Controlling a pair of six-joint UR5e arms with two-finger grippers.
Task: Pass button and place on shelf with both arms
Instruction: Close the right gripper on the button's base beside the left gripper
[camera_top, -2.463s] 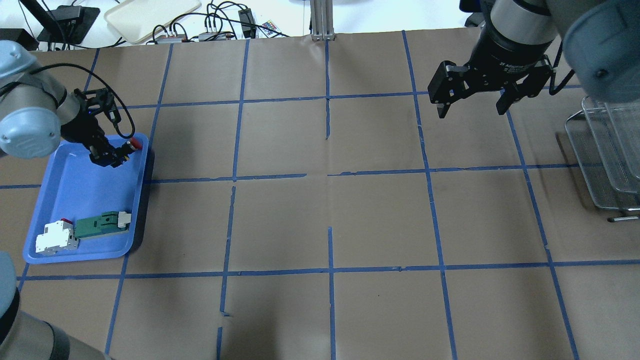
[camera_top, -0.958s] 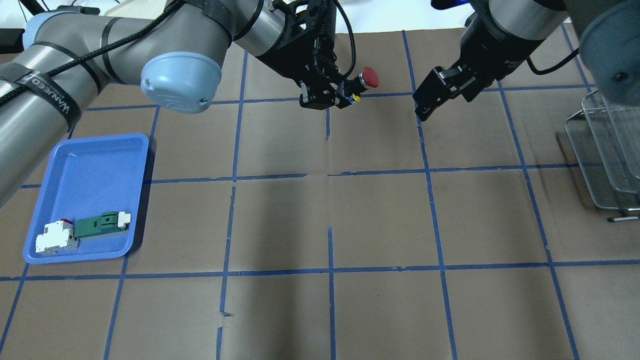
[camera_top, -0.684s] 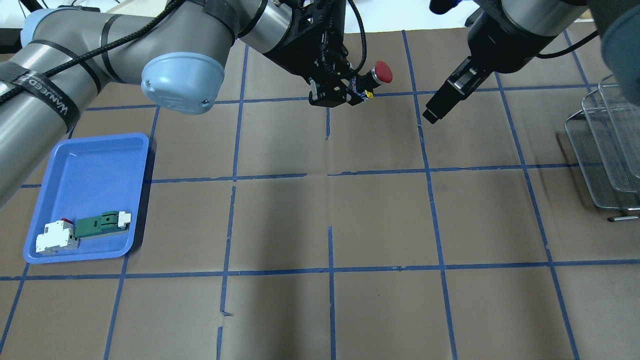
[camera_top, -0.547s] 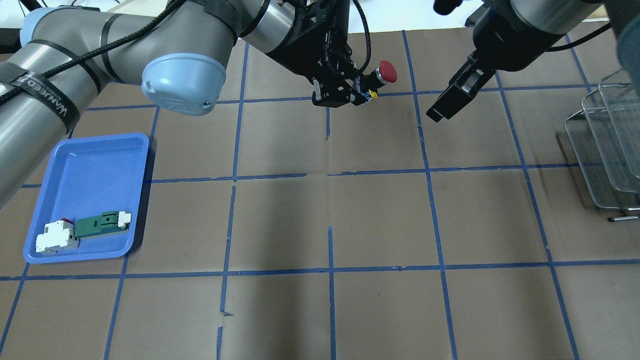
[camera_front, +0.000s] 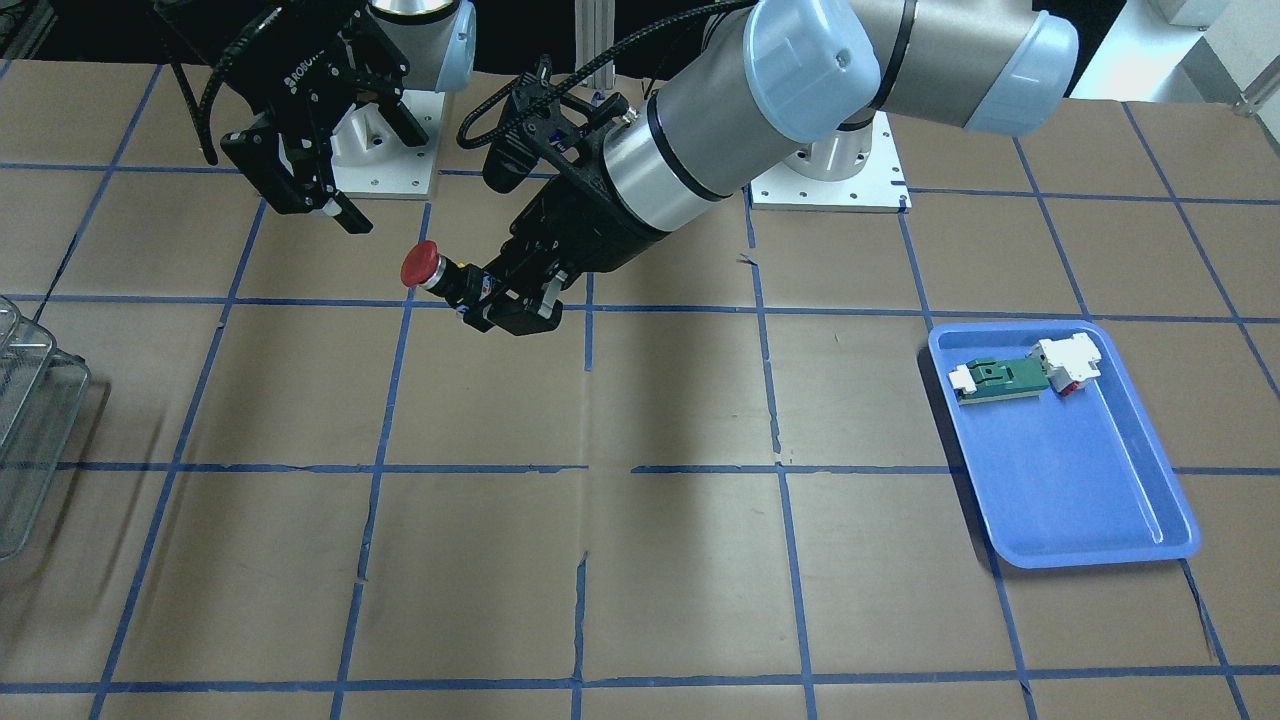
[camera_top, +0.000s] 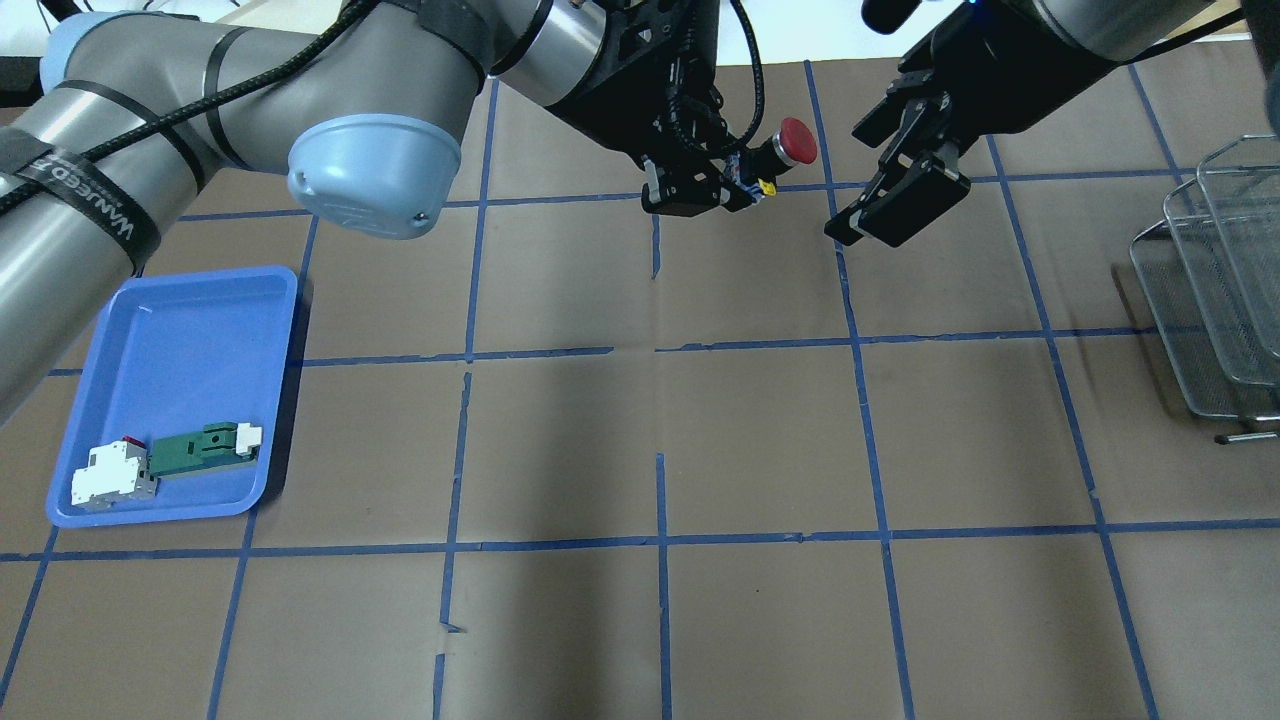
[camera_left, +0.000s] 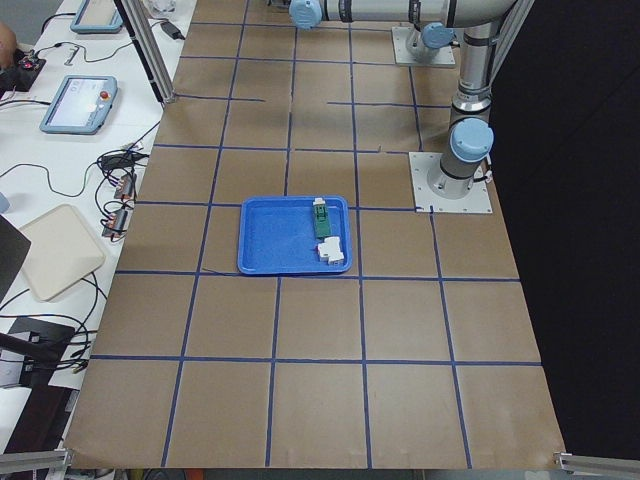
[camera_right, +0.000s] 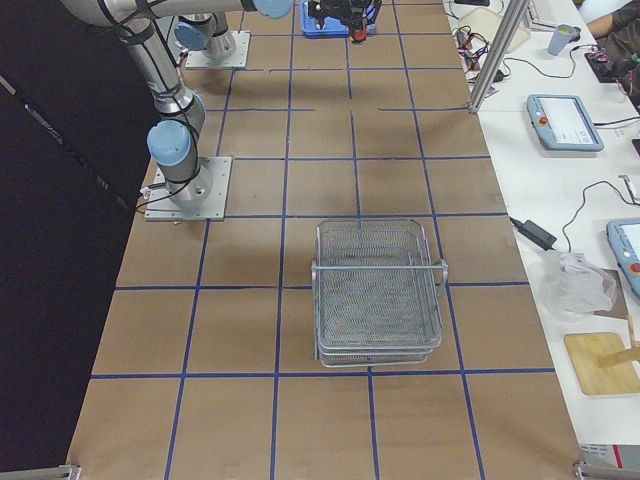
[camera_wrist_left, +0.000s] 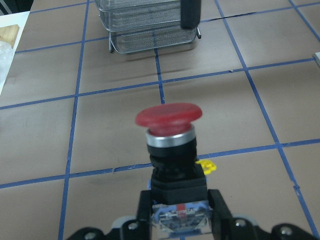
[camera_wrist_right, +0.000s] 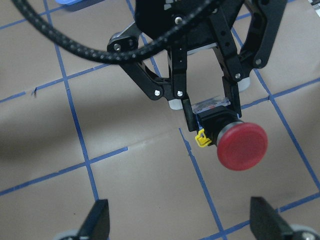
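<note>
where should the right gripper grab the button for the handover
Likely the button, on its black body just behind the red cap, coming from the cap end. The left gripper pinches only the clear end block, and the cap points at the open right gripper.

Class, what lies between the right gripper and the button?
Nothing: the right wrist view shows only open air between right gripper and button, which the left gripper holds.
</note>
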